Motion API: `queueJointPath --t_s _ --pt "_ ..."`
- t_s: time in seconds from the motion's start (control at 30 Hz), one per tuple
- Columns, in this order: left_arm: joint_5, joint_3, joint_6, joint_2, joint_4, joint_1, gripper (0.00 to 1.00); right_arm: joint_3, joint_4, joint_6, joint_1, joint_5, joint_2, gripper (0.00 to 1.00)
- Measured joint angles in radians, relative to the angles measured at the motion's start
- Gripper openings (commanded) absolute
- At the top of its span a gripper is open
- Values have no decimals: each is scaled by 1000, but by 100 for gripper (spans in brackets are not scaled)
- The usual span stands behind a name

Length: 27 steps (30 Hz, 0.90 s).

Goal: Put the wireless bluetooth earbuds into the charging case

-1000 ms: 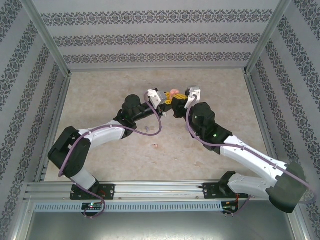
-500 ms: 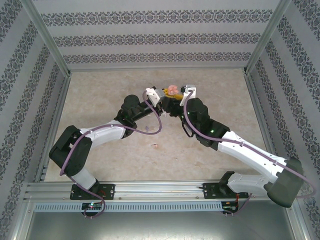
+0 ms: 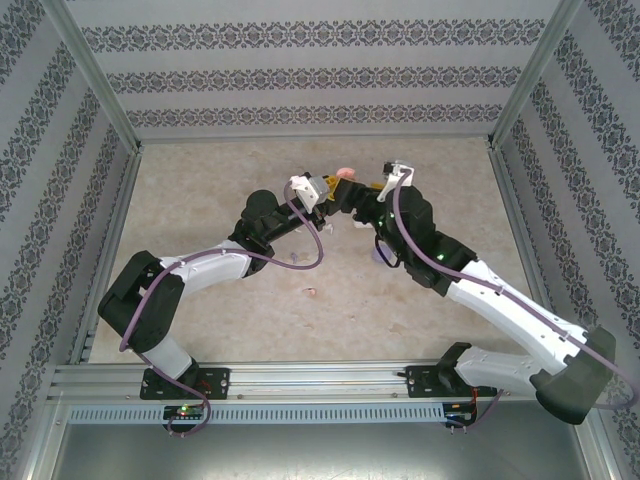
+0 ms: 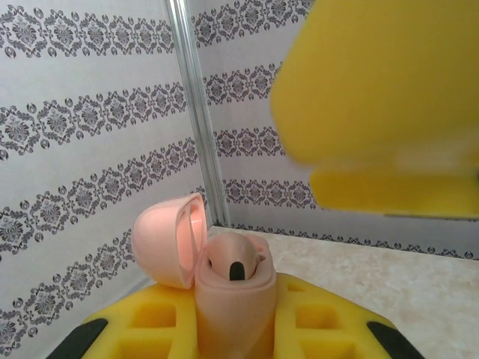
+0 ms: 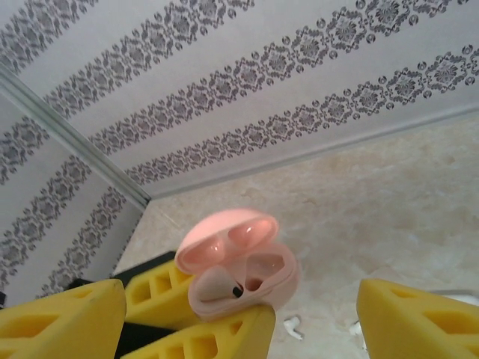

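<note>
Charging case (image 4: 232, 293) (lid up) tight in left gripper (image 4: 234, 335); right gripper (image 5: 241, 314) wide, empty.

A closed robot test cell, lab-style.
I see patterned wall panels (image 3: 320, 75) and aluminium posts (image 3: 98, 80) fencing the beige surface (image 3: 190, 190) around my left hand (image 3: 333, 192).

I work over a beige, marbled tabletop (image 3: 200, 180). Papered walls (image 3: 310, 75) close it in on three sides, pale grey with level bands of dark damask. Aluminium posts (image 3: 95, 75) slant up from the far corners. In my left wrist view one such post (image 4: 196, 112) rises where two walls meet. A silver rail (image 3: 320, 378) runs along the near edge, with a perforated grey strip (image 3: 320, 412) just below it.
</note>
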Motion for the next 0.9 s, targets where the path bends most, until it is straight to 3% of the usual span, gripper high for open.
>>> queueJointPath --t_s 0.17,0.37,0.47,0.73,0.9 --pt "0 0 0 4 1 0 0 13 -2 26 -15 -21 -16 76" --pt "0 0 1 4 1 0 0 14 -66 59 -71 -46 -49 44" --pt "1 0 7 4 1 0 0 13 -107 70 -91 -46 -80 36" --pt "-1 -59 24 -5 30 7 0 -91 -180 91 -114 -69 -153 37" --pt "-30 -127 18 -52 57 54 0 -223 -205 139 -104 -134 -79 46"
